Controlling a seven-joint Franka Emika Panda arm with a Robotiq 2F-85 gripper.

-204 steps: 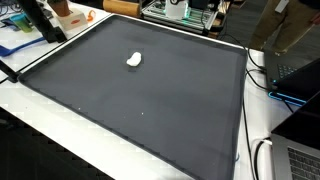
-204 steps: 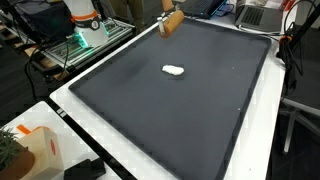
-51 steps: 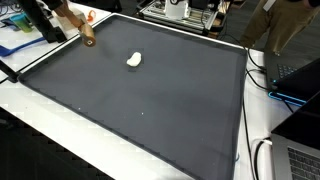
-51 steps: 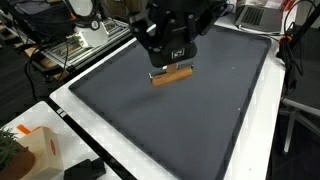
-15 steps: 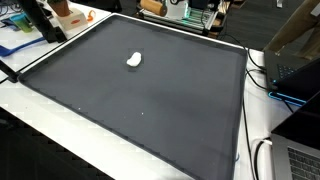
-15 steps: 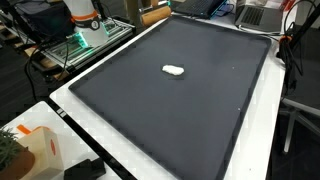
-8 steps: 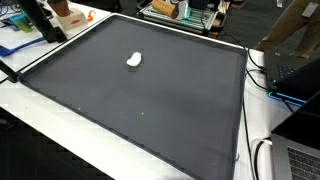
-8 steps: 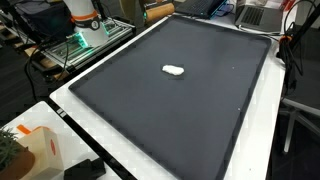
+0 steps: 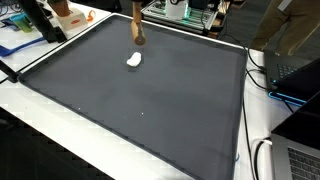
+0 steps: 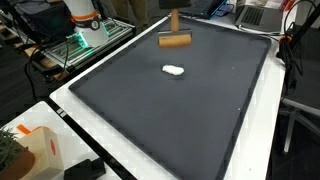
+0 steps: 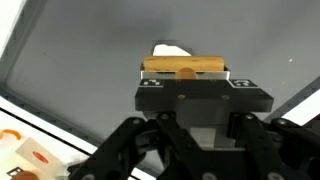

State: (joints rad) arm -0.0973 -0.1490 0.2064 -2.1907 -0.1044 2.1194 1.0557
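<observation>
White tabletop (image 9: 60, 118) is carrying a dark grey mat (image 9: 150, 100); one small white lump (image 9: 134, 59) is lying on it.

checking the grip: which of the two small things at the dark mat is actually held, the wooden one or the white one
The wooden bar, gripped between the fingers. The white lump lies loose on the mat, apart from them.

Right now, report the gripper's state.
Gripper: partly open, holding the light-brown wooden T-shaped tool.
</observation>
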